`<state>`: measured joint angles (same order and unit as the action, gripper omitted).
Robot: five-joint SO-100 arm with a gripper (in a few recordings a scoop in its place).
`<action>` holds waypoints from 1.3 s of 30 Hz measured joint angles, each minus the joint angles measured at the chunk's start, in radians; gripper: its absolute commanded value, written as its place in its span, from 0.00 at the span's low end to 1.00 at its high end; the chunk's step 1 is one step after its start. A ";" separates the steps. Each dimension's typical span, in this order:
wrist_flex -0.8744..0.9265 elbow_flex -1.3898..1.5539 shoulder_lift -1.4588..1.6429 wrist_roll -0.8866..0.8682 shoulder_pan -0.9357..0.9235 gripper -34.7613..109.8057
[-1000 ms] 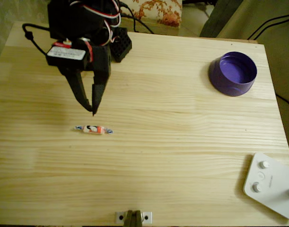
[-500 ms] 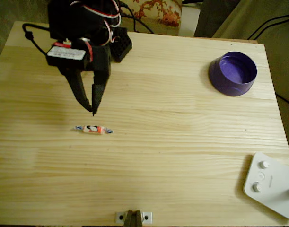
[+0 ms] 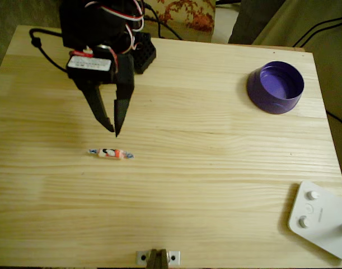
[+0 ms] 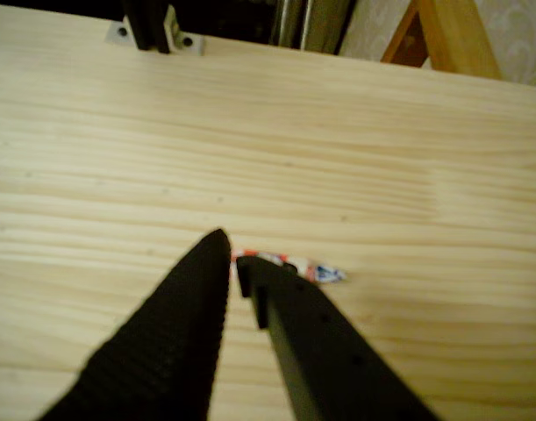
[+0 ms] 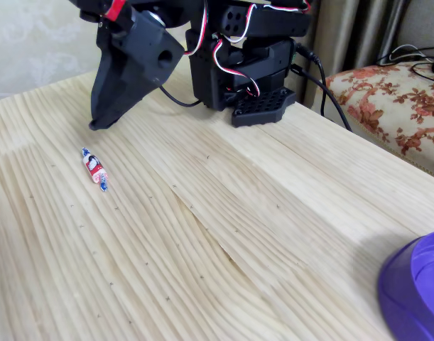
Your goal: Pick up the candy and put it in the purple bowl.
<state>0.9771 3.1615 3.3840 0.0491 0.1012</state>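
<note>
The candy (image 3: 109, 153) lies flat on the wooden table, a tiny white and orange-red sweet with bluish twisted ends. My black gripper (image 3: 113, 131) hovers just behind it, tips pointing down, jaws open only a narrow crack and holding nothing. In the wrist view the fingertips (image 4: 217, 241) frame a thin gap, and the candy (image 4: 294, 266) peeks out just beyond the right finger. The fixed view shows the gripper (image 5: 96, 125) above and behind the candy (image 5: 94, 168), not touching it. The purple bowl (image 3: 275, 87) stands far off at the table's back right, its rim (image 5: 405, 284) showing in the fixed view's corner.
A white device with round buttons (image 3: 319, 218) lies at the front right corner. The arm's black base (image 3: 140, 53) and its cables sit at the back left. A small metal bracket (image 3: 157, 258) is fixed at the front edge. A flowered cushion (image 5: 394, 92) lies beyond the table.
The gripper has shifted slightly to the right in the overhead view and its tips, which met in a point before, have parted a little. The candy has not moved.
</note>
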 measured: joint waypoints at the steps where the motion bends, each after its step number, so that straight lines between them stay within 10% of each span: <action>1: 0.000 0.000 0.000 0.000 0.000 0.24; 19: 0.000 -0.032 -0.094 0.118 -0.054 0.24; 39: 0.000 -0.609 -0.899 0.790 -0.127 0.24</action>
<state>0.9771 2.5525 2.4850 0.8391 -0.0261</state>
